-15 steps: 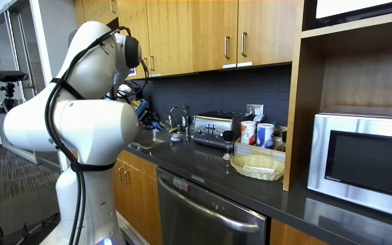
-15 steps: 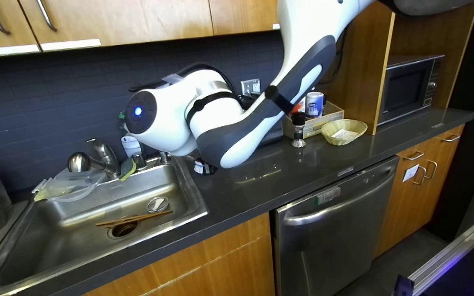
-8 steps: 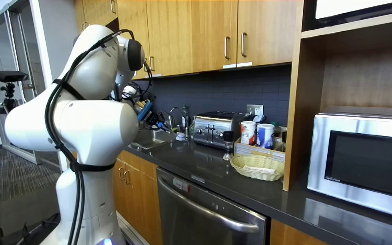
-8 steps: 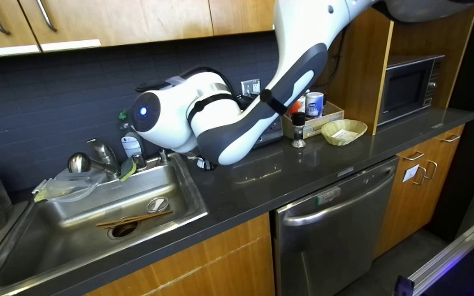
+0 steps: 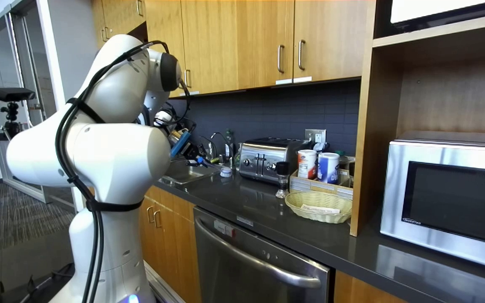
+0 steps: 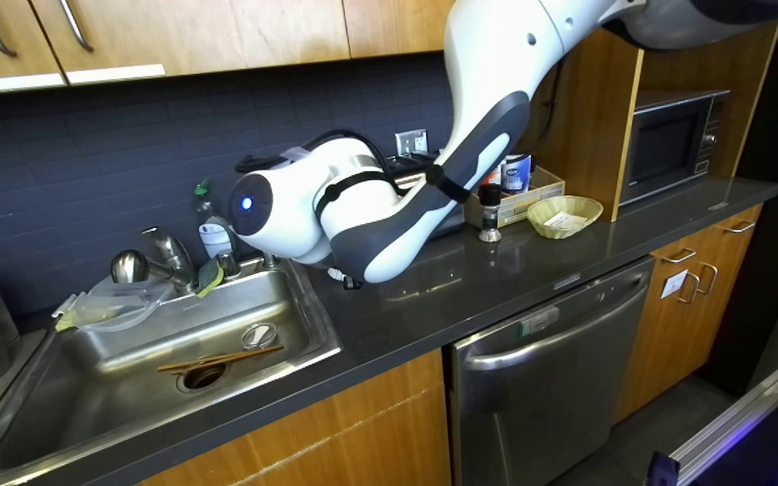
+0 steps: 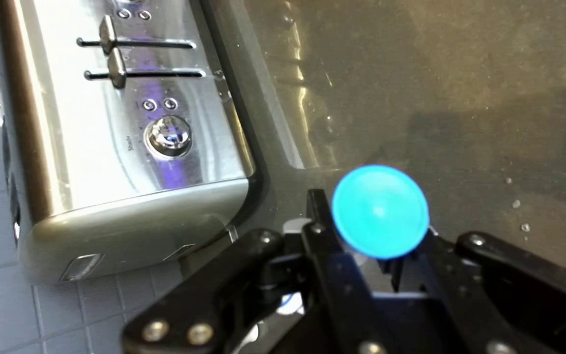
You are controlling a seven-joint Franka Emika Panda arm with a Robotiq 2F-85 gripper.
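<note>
My gripper (image 7: 379, 219) is shut on a brush, whose bright blue round end (image 7: 380, 210) sits between the black fingers in the wrist view. Part of the right finger is hidden behind that disc. In an exterior view the gripper tilts down over the counter by the sink, and the pale brush head (image 5: 225, 171) sticks out beyond it, low over the counter. Whether the head touches the surface I cannot tell. The arm's wrist covers most of the gripper in an exterior view, where only a small white piece (image 6: 337, 274) shows beneath it.
A chrome toaster (image 7: 130, 123) stands close beside the gripper. The sink (image 6: 325, 331) holds chopsticks (image 6: 220, 361), with a faucet (image 6: 173, 260), sponge (image 6: 210, 277) and soap bottle (image 6: 215, 236) behind. Further along are a pepper grinder (image 5: 282, 179), a wicker basket (image 5: 318, 216) and a microwave (image 5: 449, 189).
The arm has come lower, and the gripper has shifted toward the toaster side with the brush moving along. More of the soap bottle behind the sink is uncovered. The grip has stayed shut.
</note>
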